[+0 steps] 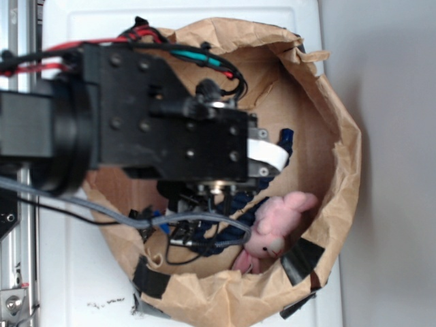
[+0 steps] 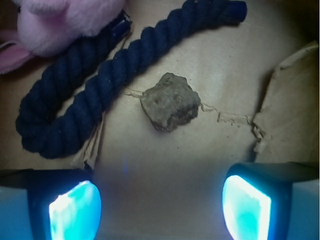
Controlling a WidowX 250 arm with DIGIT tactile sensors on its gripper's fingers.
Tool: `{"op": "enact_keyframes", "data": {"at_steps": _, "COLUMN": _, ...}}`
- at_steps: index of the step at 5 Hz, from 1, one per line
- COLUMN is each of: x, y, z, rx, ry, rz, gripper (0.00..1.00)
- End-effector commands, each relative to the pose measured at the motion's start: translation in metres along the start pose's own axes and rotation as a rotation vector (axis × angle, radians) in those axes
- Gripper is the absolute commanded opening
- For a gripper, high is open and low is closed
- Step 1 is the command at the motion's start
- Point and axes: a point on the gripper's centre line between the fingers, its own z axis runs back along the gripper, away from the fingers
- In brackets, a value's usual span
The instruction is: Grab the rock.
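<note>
In the wrist view the gripper [image 2: 160, 207] is hanging over the brown paper floor with its two fingers [image 2: 75, 207] spread wide and nothing between them. The rock [image 2: 171, 101] is lying on the paper [image 2: 220, 65], beyond the gap between the fingers and apart from both. A dark-blue rope [image 2: 100, 85] is curving just to its left and far side, and a pink plush bunny [image 2: 55, 22] is sitting at the far left corner, touching the rope. In the exterior view the arm [image 1: 157, 122] is reaching into a paper bag [image 1: 344, 170] and covering the rock.
</note>
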Motion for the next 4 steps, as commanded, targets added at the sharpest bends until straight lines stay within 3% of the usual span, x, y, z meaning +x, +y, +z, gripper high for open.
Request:
{"op": "enact_keyframes", "data": {"at_steps": 1, "x": 0.034, "y": 0.006, "z": 0.023, "rx": 0.024, "ry": -0.083, "rz": 0.005, "gripper": 1.0}}
{"op": "enact_keyframes", "data": {"at_steps": 2, "x": 0.043, "y": 0.015, "z": 0.02, "rx": 0.031, "ry": -0.086, "rz": 0.016, "gripper": 1.0}}
{"op": "enact_keyframes", "data": {"at_steps": 3, "x": 0.053, "y": 0.014, "z": 0.013, "rx": 0.079, "ry": -0.079, "rz": 0.0, "gripper": 1.0}}
{"op": "enact_keyframes", "data": {"at_steps": 4, "x": 0.053, "y": 0.014, "z": 0.013, "rx": 0.079, "ry": -0.079, "rz": 0.0, "gripper": 1.0}}
